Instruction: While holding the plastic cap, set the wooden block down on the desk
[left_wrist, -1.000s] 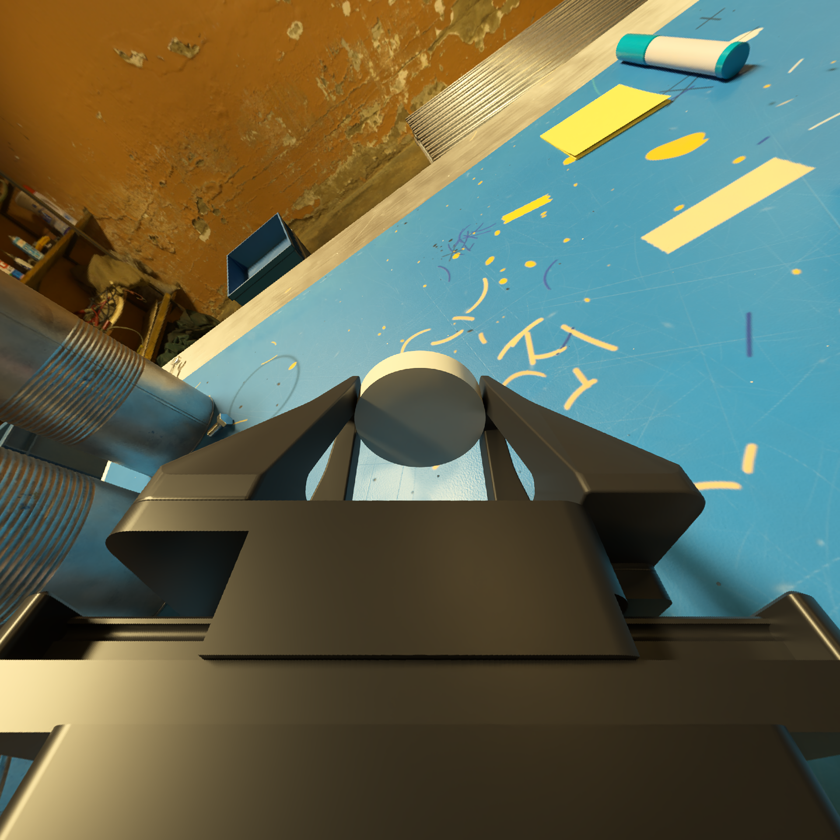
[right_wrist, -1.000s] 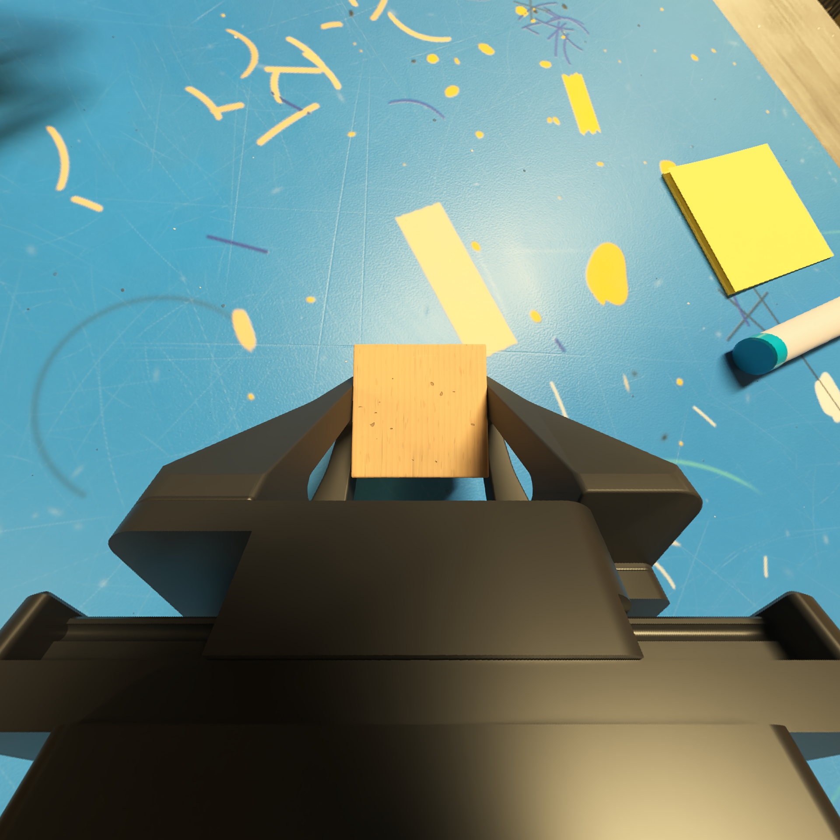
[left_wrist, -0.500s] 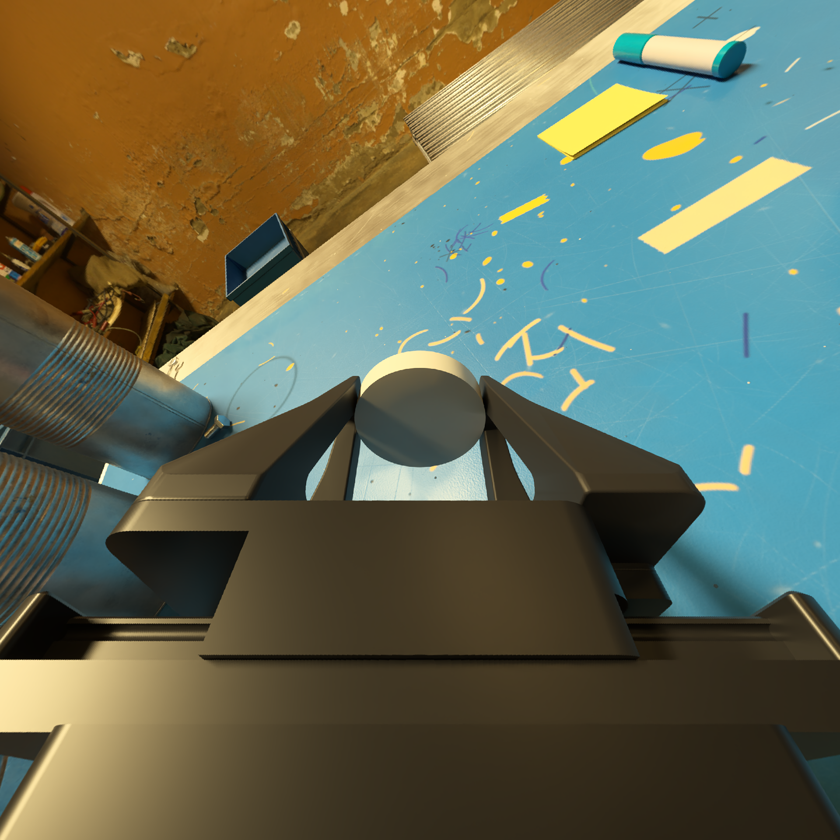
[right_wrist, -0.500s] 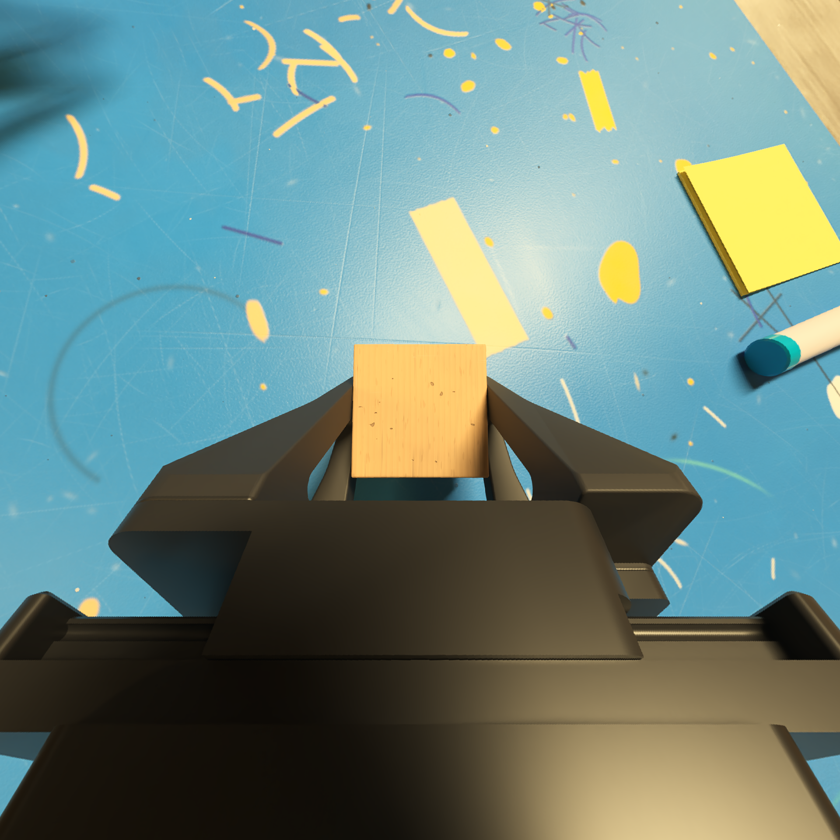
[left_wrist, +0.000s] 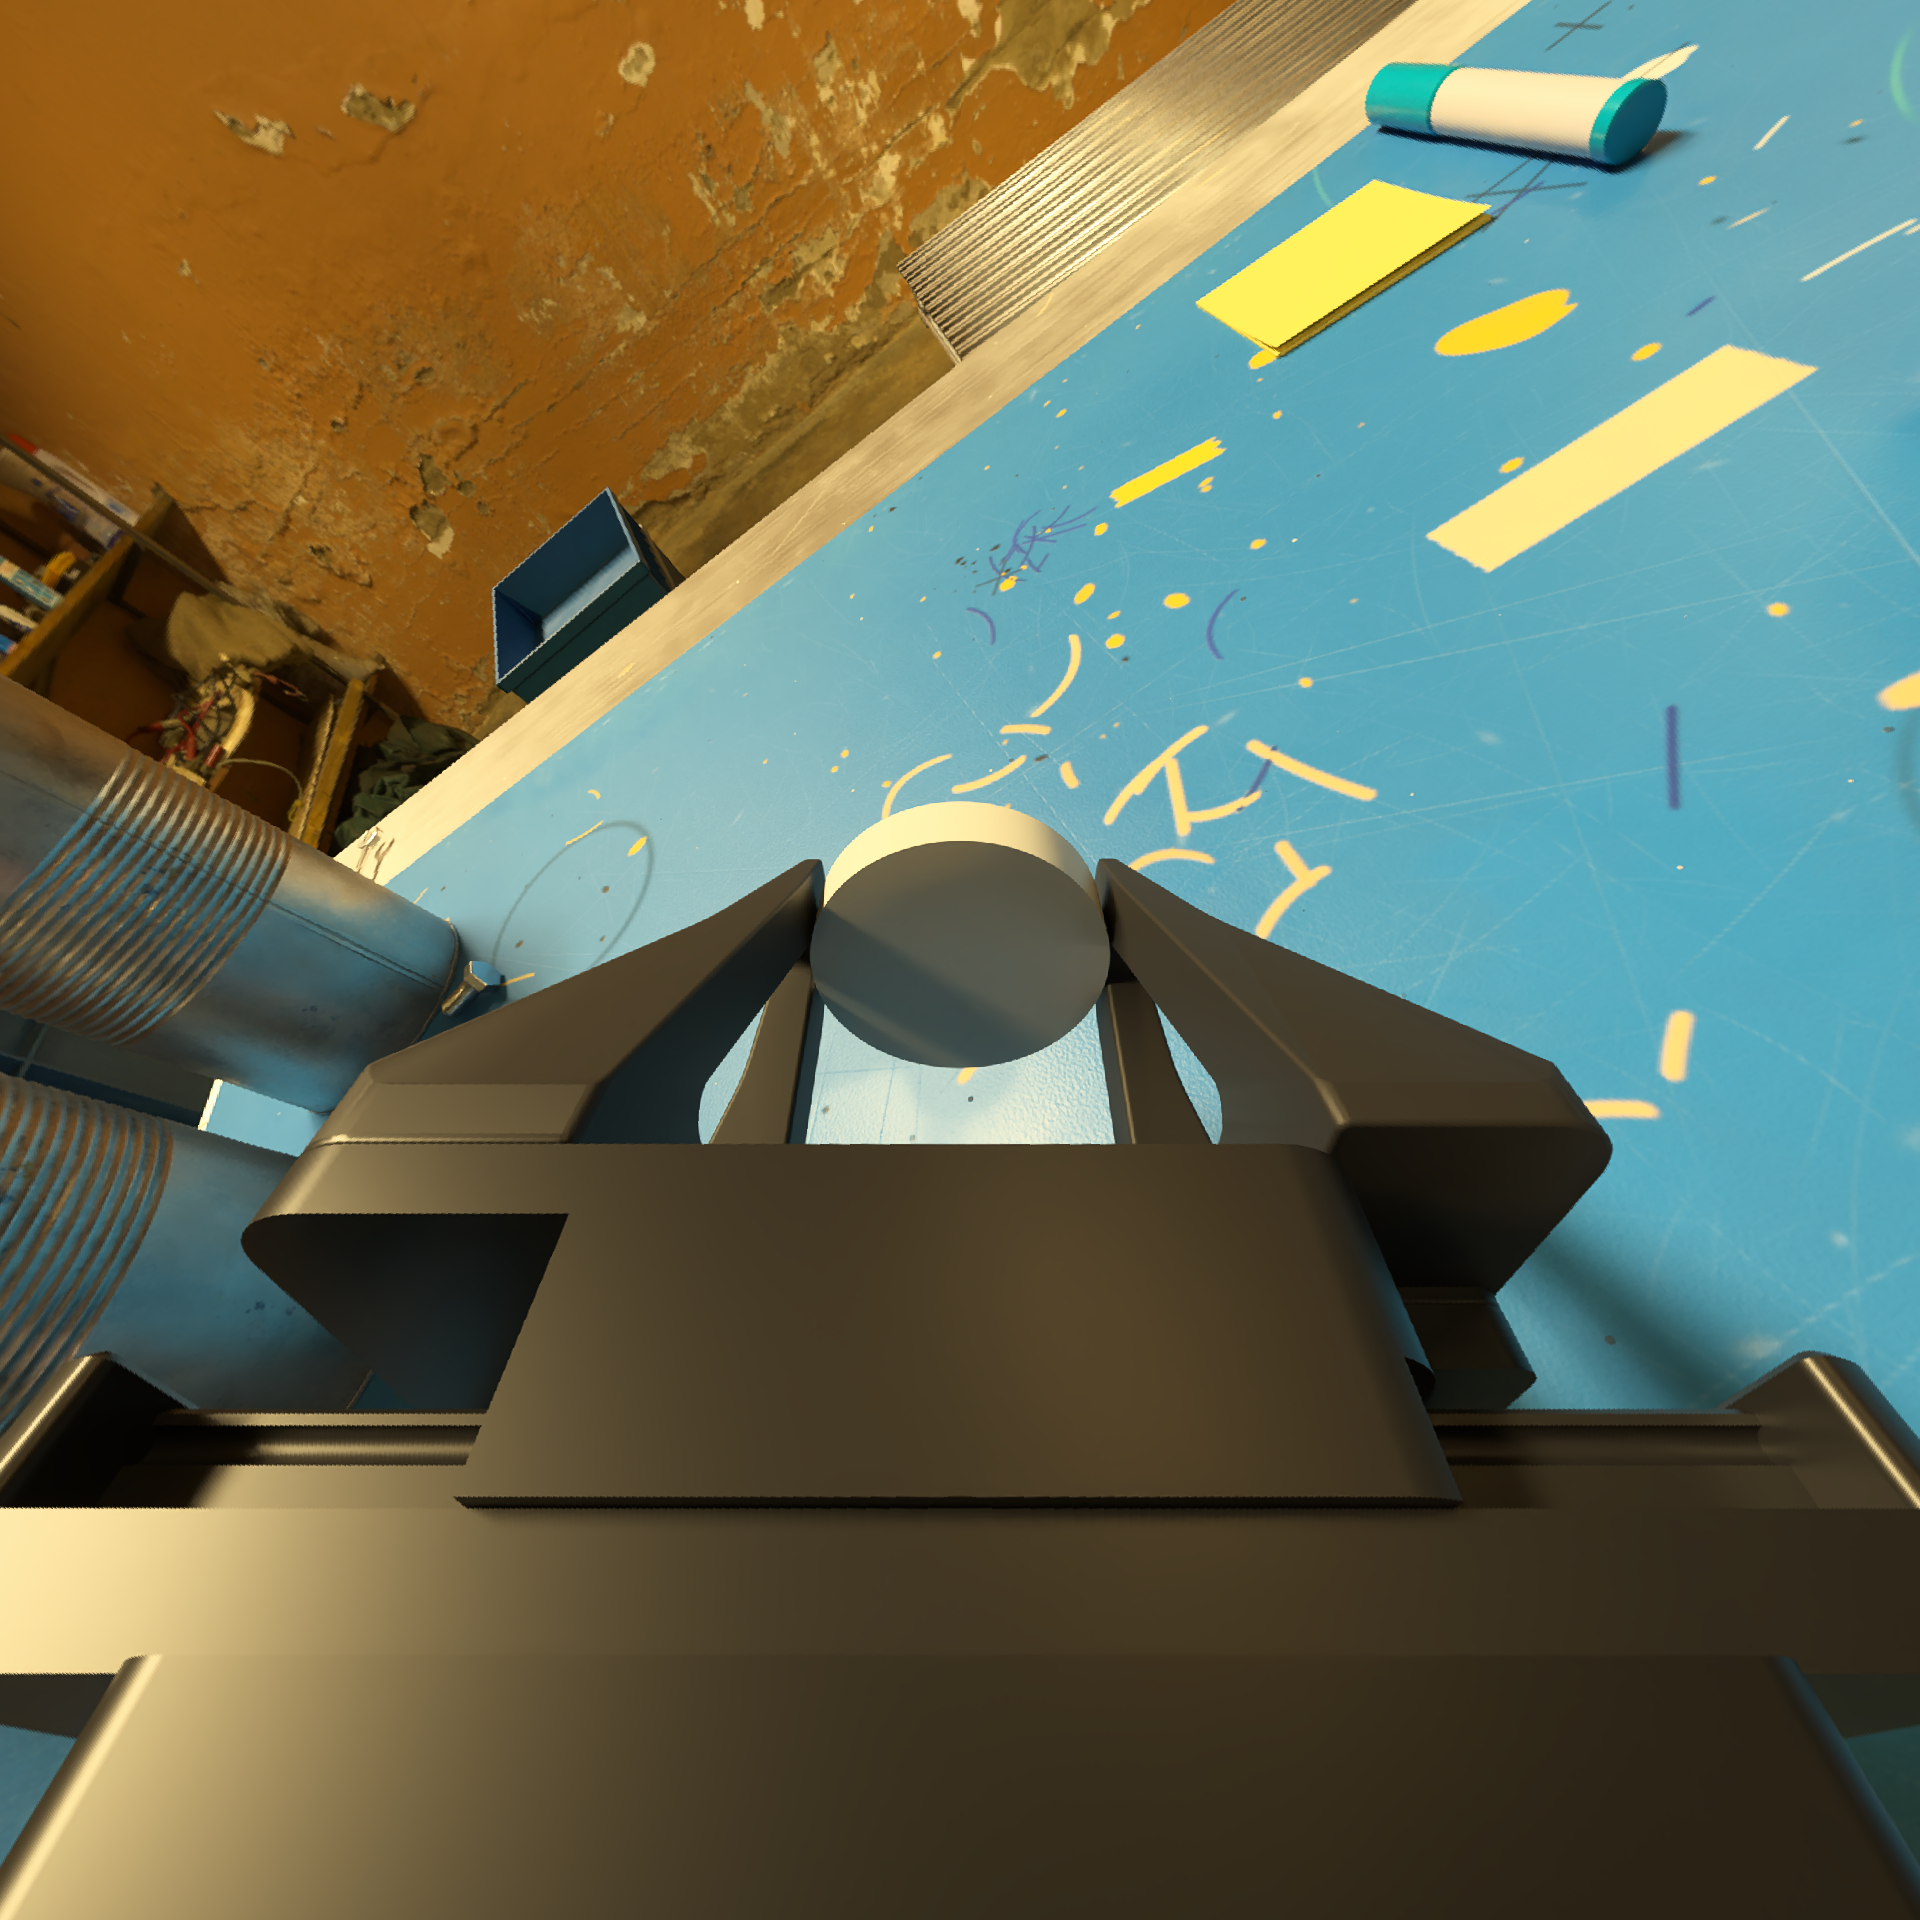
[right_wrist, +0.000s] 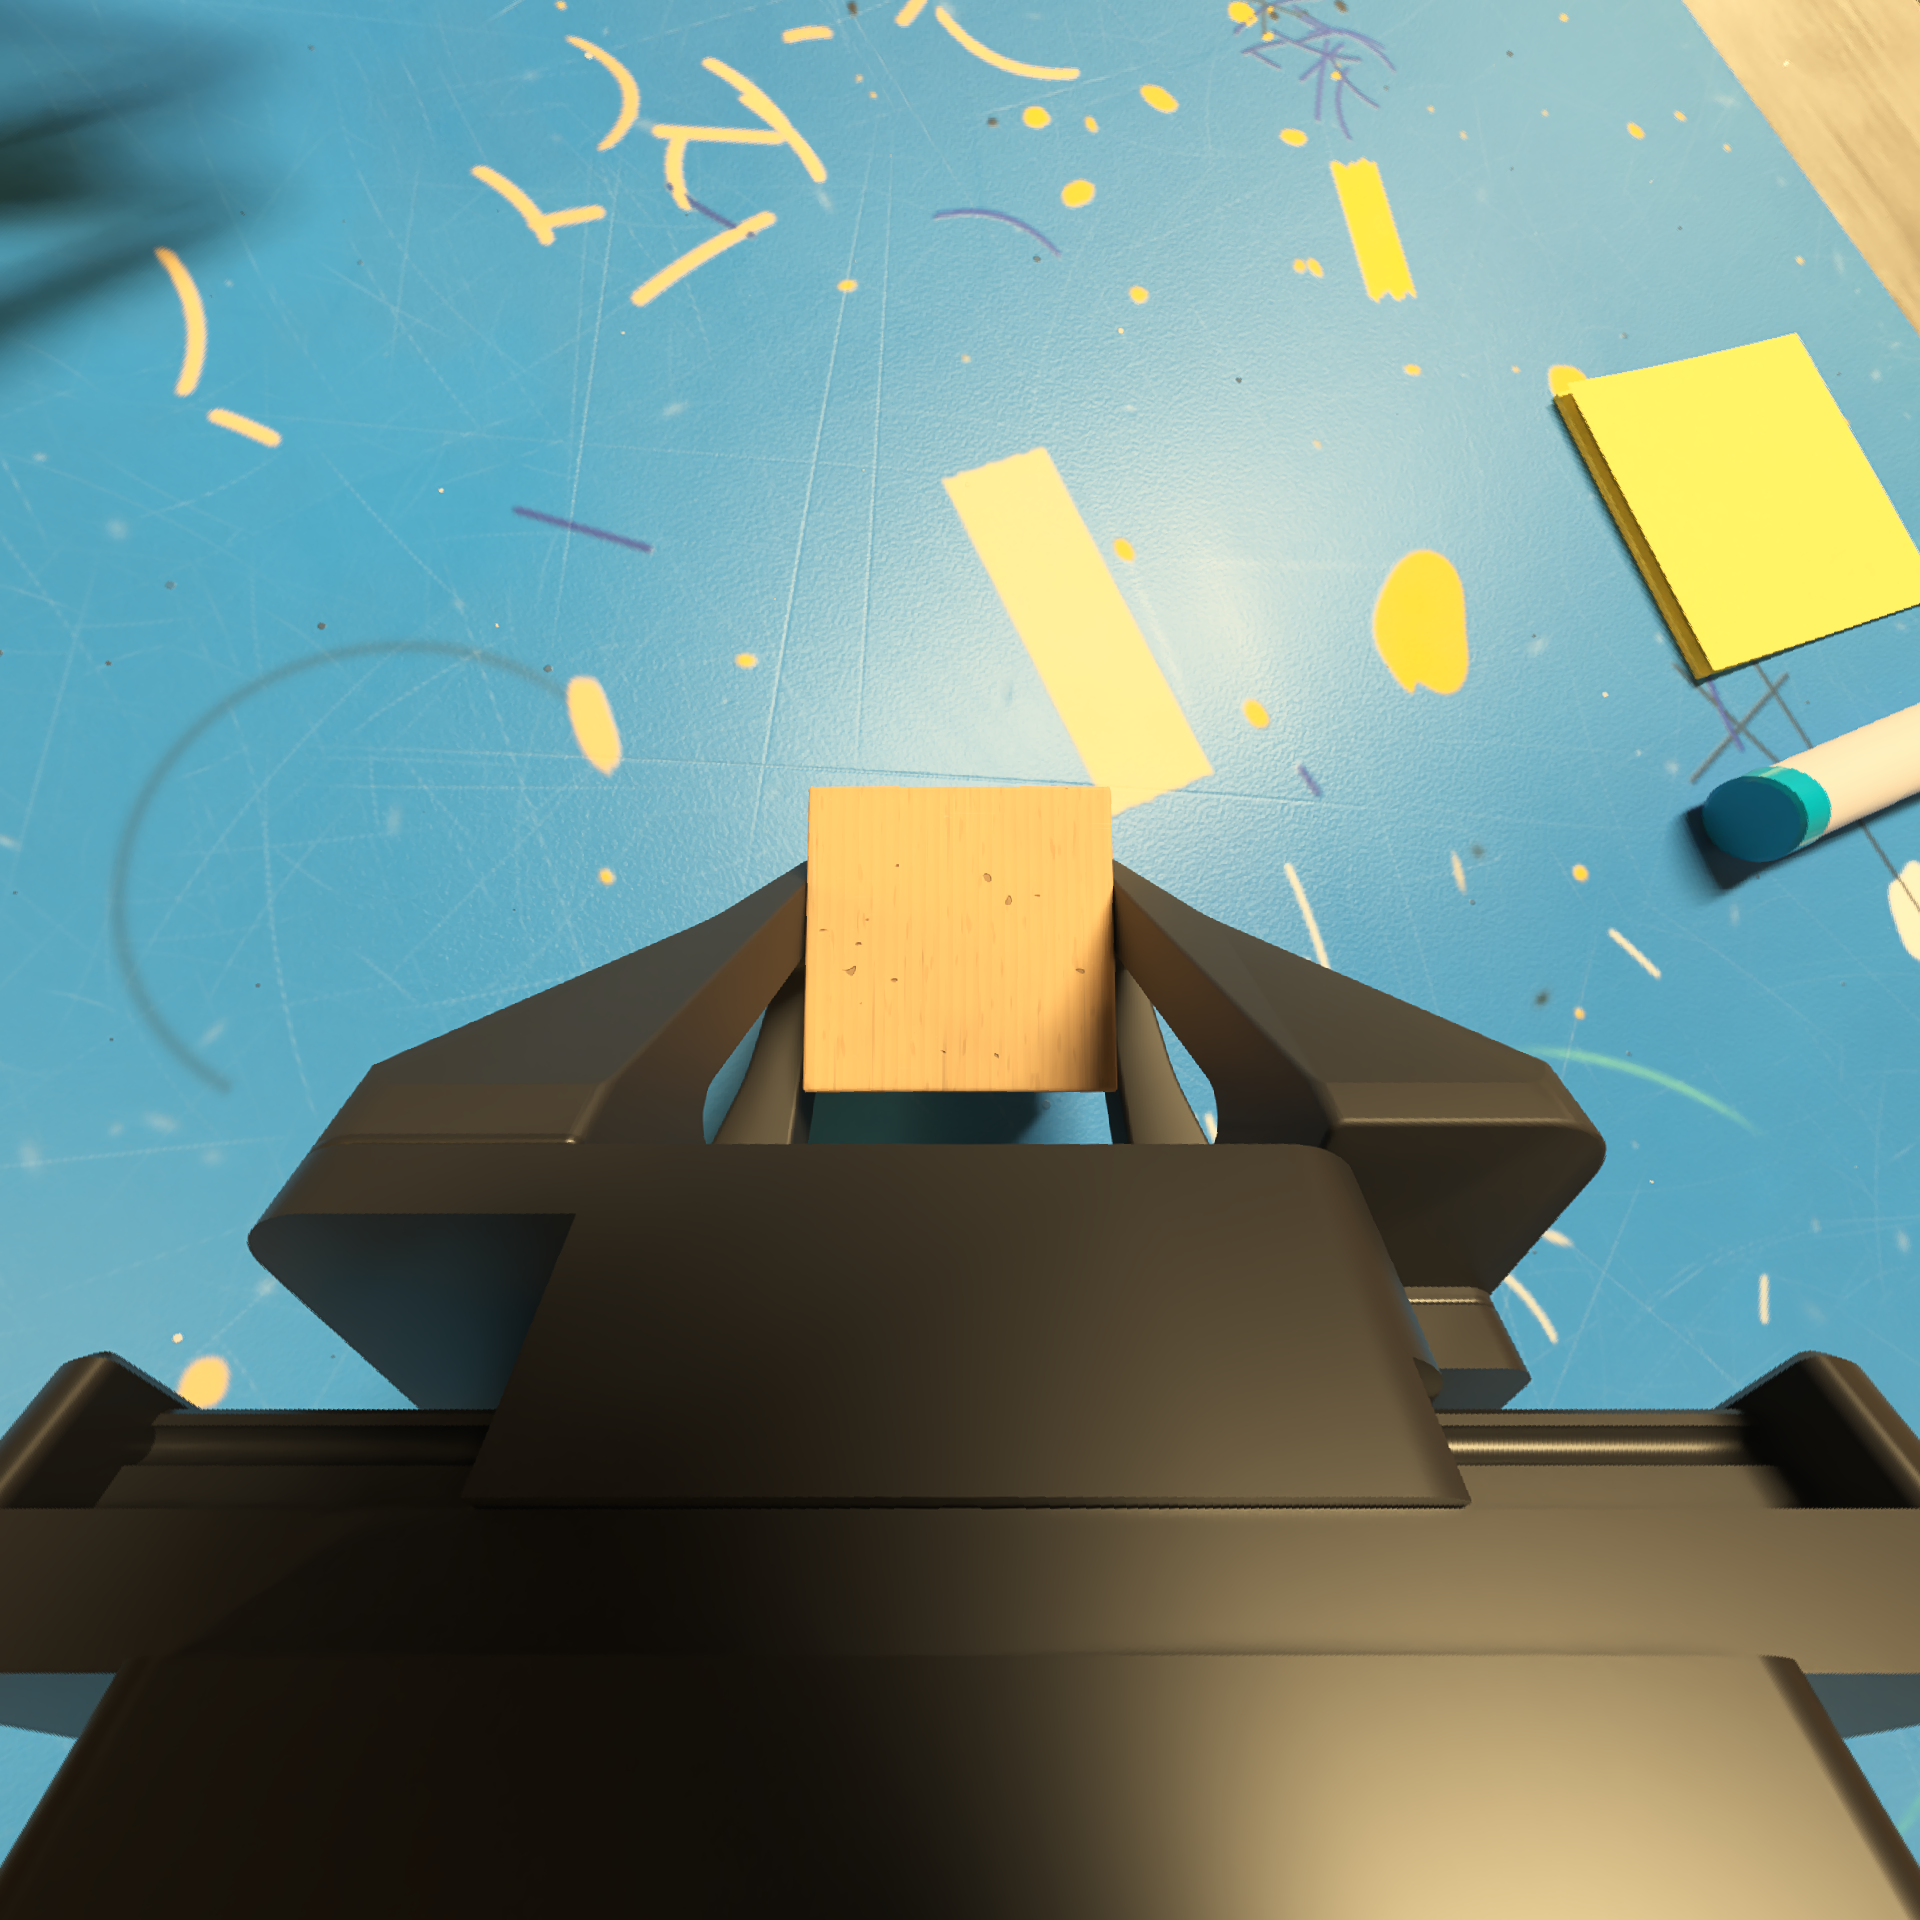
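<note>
wooden block (right_wrist: 958, 935) hides its underside; desk (right_wrist: 416, 520) contact unclear.

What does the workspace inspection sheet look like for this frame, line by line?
Surface: blue desk, scratched, with yellow and purple paint marks and pale tape strips; a wooden edge strip along its far side.
Job's things: wooden block gripped above the desk, a shadow under it; white plastic cap gripped, off the surface.
Clutter: yellow sticky-note pad; white marker with teal ends, both lying on the desk and apart.
Grippers: right gripper shut on the wooden block; left gripper shut on the plastic cap.
Cables: nothing seen on the desk.
Surroundings: peeling orange wall, blue bin, ribbed metal ducts, cluttered shelves.
</note>
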